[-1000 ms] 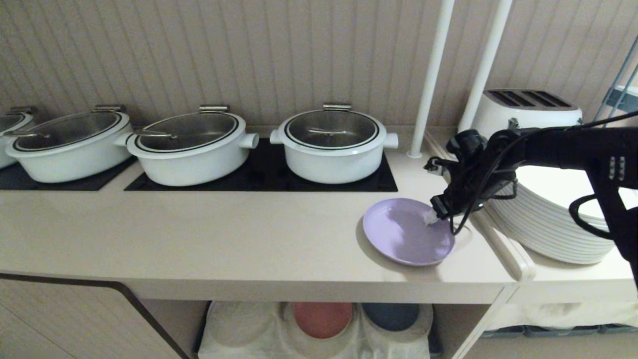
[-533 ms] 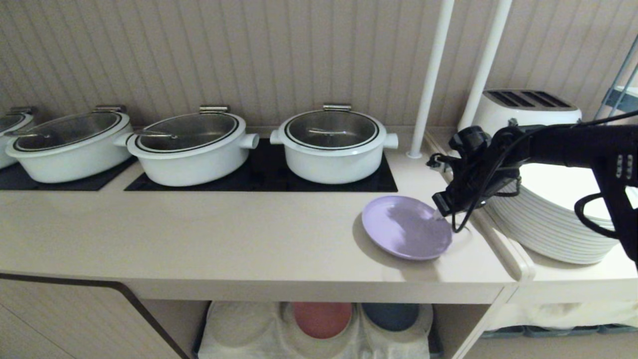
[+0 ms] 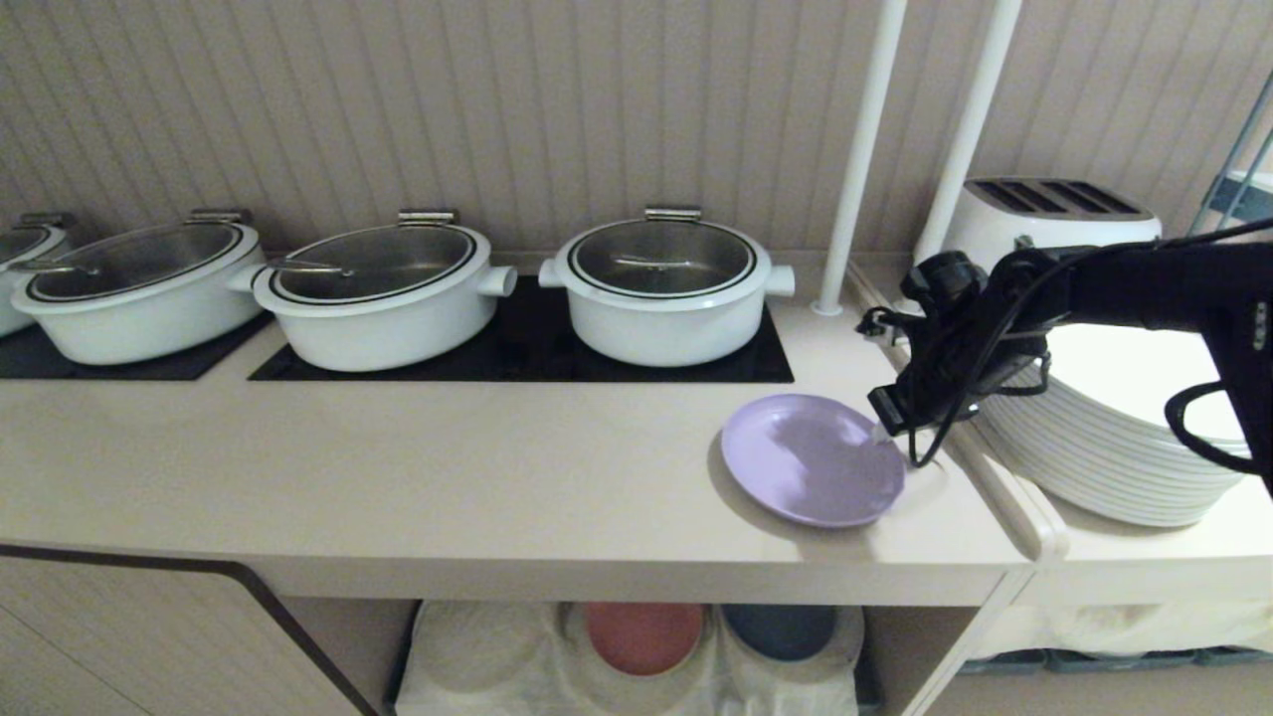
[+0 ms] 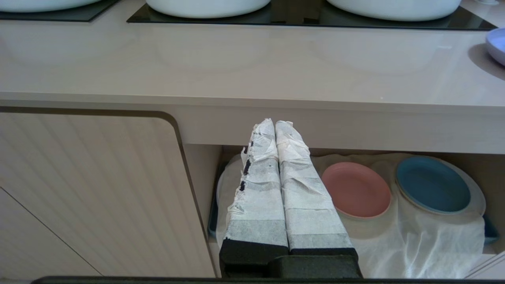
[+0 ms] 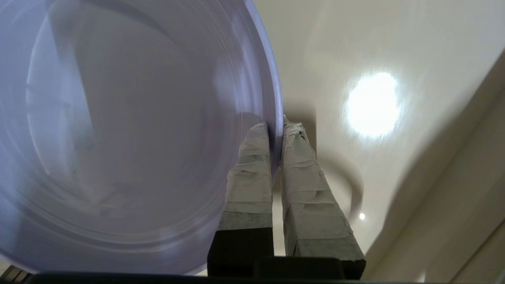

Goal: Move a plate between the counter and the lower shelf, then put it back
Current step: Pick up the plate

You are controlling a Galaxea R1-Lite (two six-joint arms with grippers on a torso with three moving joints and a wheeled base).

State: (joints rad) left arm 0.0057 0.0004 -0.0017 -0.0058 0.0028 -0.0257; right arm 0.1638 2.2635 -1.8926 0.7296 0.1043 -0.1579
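Right hand (image 5: pixel 276 130) pinched, left hand (image 4: pixel 275 128) closed

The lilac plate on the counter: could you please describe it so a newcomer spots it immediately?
On the beige counter, look right of the four white pots, before the stacked white dinner plates. The lilac plate lies there, smaller than those and the only coloured one on top, its rim pinched by the right gripper.
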